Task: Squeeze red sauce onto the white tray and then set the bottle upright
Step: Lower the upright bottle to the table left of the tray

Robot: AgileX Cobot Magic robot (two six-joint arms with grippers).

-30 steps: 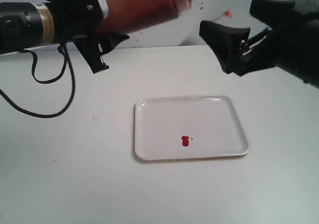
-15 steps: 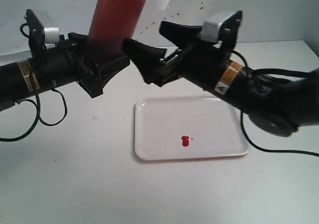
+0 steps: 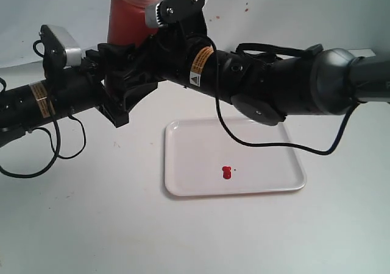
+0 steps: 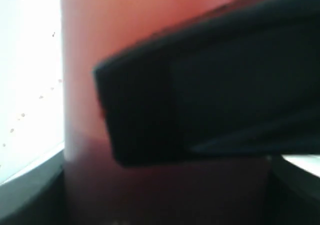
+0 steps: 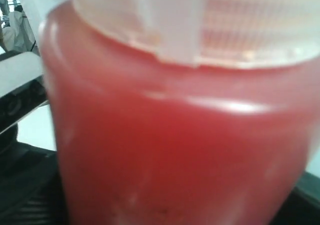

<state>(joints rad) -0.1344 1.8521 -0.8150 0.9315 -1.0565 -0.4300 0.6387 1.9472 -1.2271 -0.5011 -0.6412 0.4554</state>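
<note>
- One squeeze bottle (image 3: 133, 19) is in play, upright and up in the air at the back left, well apart from the tray. Its top runs out of the exterior view.
- It looks well filled with red, so I'd judge it fairly heavy for its size. The walls are soft, translucent plastic that will give under pressure.
- The skin is smooth and glossy, so likely slippery. A firm grip risks pushing sauce out of the nozzle.
- The best hold, I'd say, is low or mid-body on the straight cylinder, not on the ribbed pale collar (image 5: 200, 20) seen close in the right wrist view.
- The left pincer (image 3: 125, 82) is clamped round the bottle's lower part and carries it.
- The right pincer (image 3: 141, 53) reaches across the middle to the same bottle. It grips it too.
- In the left wrist view a blurred black bar (image 4: 210, 85) crosses the bottle's red wall; I can't say whose it is.
- The red sauce (image 3: 226, 172) lies as a small shiny blob on the white tray (image 3: 177, 134), a flat, rigid rectangle with rounded corners and a low rim.
- The tray rests on a plain, matte white surface (image 3: 73, 225), which should make a steady spot for standing the bottle.
</note>
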